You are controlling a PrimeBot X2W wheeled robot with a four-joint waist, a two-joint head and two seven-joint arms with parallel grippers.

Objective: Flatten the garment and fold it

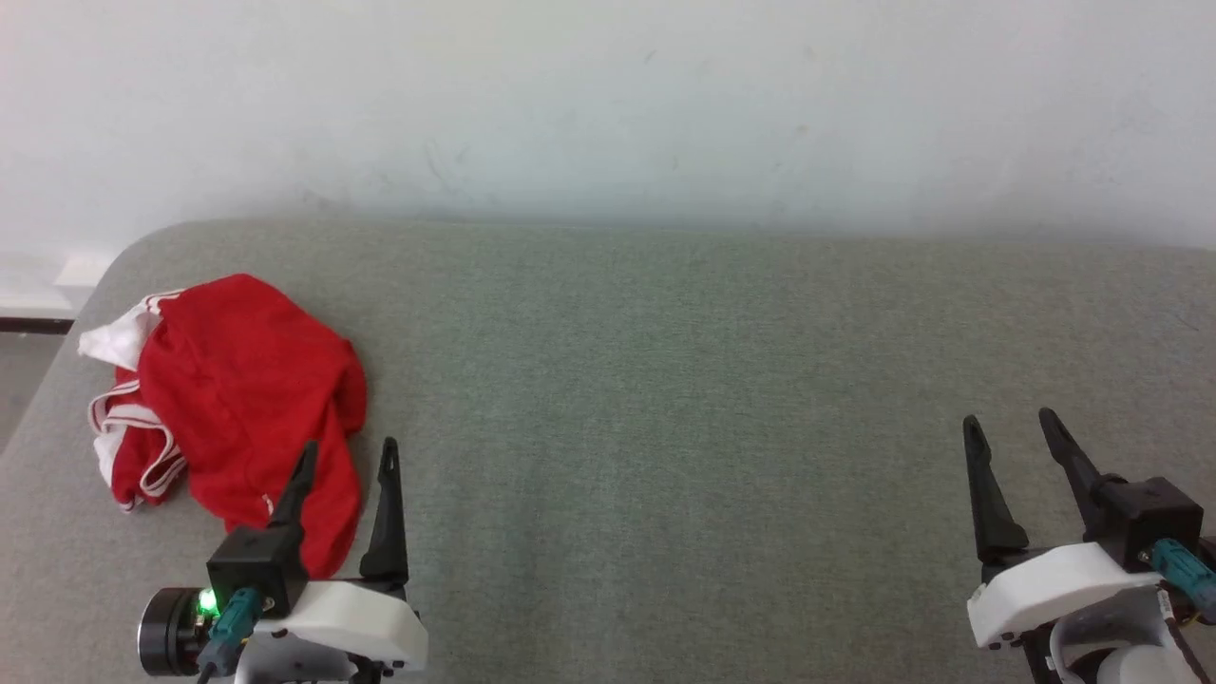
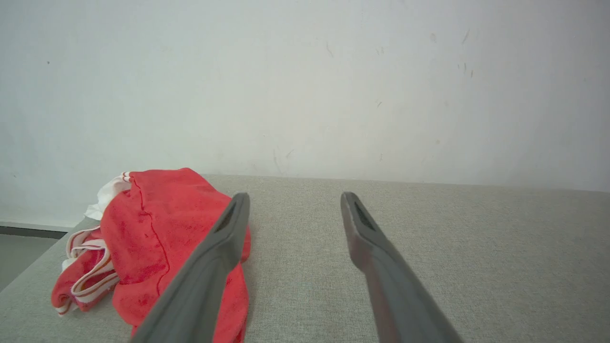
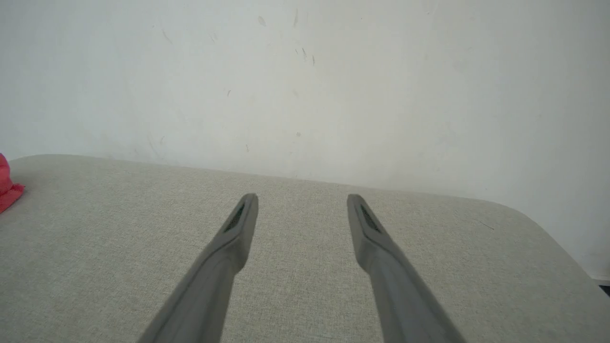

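The task is at its very beginning: the garment is not yet flattened. It lies as a crumpled heap in the left part of the head view, close to the rounded left corner of the surface. It is a red soft T-shirt, thin and limp, with white sleeve cloth and red-and-white stripe trim showing at its left side. The folds are loose and deep, and a small white mark is visible on the side that is up.

The left fingers stand fully apart and hold nothing. In the head view their tips overlap the lower right edge of the heap; whether they touch the cloth I cannot tell. The right fingers are also wide apart and empty, at the lower right of the frame, well apart from the shirt.

The surface is covered with a grey-green woven fabric, flat and slightly rough. Behind it is a pale wall with small marks.

In my judgement, the next move calls for pinching an edge of the heap and drawing the shirt toward the middle, where both arms can spread it.
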